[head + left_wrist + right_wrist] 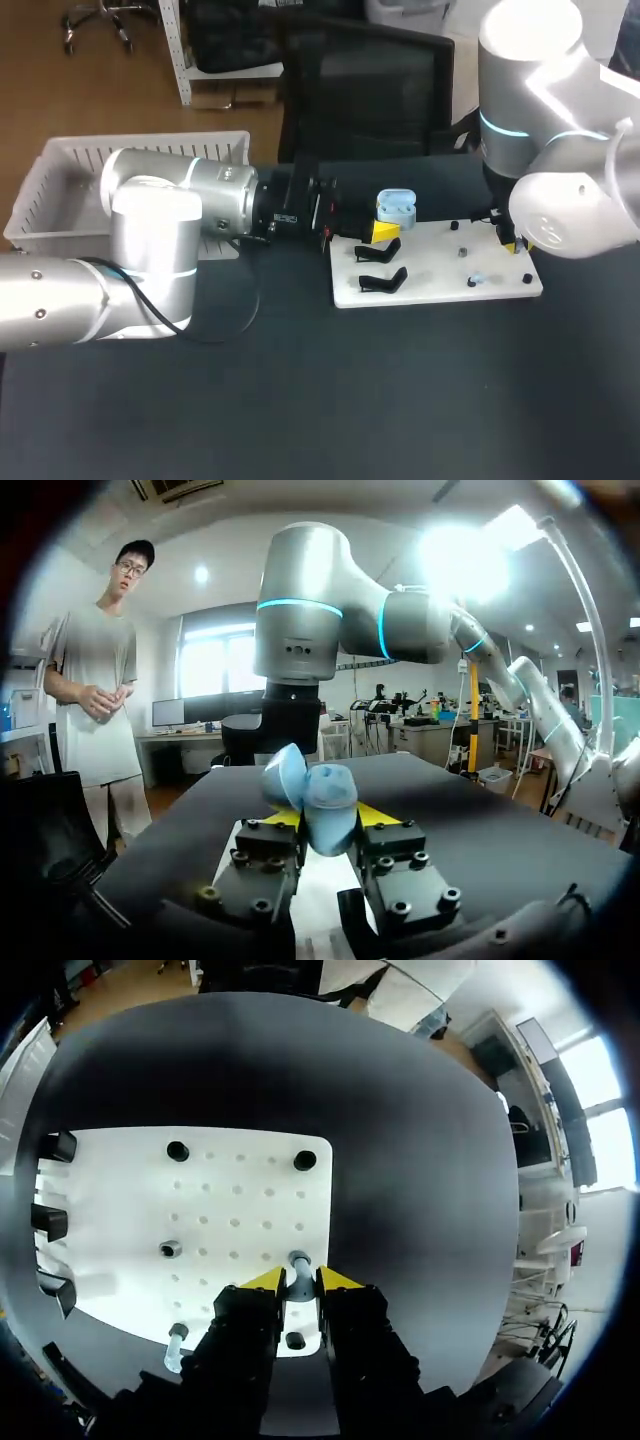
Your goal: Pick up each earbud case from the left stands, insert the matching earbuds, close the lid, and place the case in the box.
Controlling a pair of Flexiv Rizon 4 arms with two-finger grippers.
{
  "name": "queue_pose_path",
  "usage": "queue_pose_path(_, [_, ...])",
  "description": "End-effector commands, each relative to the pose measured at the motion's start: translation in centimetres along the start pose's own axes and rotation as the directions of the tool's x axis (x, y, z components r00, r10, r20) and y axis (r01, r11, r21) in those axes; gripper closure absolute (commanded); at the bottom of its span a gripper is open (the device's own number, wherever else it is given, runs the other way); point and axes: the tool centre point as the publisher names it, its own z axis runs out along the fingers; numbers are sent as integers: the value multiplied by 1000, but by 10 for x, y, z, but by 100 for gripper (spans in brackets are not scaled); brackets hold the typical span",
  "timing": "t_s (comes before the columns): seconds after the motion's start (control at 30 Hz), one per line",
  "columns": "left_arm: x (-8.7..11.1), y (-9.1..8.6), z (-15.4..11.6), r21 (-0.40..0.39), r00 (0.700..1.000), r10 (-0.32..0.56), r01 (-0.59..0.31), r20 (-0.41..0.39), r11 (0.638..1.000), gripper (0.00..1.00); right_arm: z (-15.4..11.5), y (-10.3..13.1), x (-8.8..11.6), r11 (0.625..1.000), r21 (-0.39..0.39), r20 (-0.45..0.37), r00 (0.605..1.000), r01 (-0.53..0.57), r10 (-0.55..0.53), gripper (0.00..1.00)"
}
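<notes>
Over the board's (440, 262) left rear corner, the left gripper (385, 232) holds the pale blue case (397, 207) pinched between its fingers, clear of the stands (380, 282). The lid (283, 777) is swung open. At the board's right edge the right gripper (300, 1280) stands low, its fingers drawn narrow about an earbud (298, 1260) that sits on the board. Both tips appear to press it from two sides.

The step in hand looks to be the insertion. The case is lifted and opened, and the first earbud is gripped but not yet raised. The next move probably calls for a straight lift off the board and a carry across to the case. The earbud must then be turned to match its well, while the left arm keeps the case level with its mouth open to the approach. A slight tilt could jam the earbud at the rim.

The case's wells are too small to read, so it cannot be told whether anything lies in them. A second earbud (177, 1338), as it seems, lies near the board's front edge. The three stands along the board's left edge carry no case. The box (40, 180) sits at the table's left rear corner. The left arm partly hides it, and the part that shows holds no case.
</notes>
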Motion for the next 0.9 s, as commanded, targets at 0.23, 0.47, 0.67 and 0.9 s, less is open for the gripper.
queue_pose_path(0.23, [1, 0, 0, -2, 1000, 3, -3, 3, 1000, 100, -27, 0, 5, 1000, 22, 11, 1000, 1, -1, 100])
queue_pose_path(0.47, [1, 0, 0, -2, 1000, 3, -3, 3, 1000, 100, -63, -5, 13, 999, 45, 45, 999, -10, 8, 100])
queue_pose_path(0.67, [1, 0, 0, -2, 1000, 3, -3, 3, 1000, 100, -89, -3, 19, 999, 52, 56, 998, -9, 6, 100])
queue_pose_path(0.9, [1, 0, 0, -2, 1000, 3, -3, 3, 1000, 100, -108, 10, 26, 999, 42, 46, 999, 15, -17, 100])
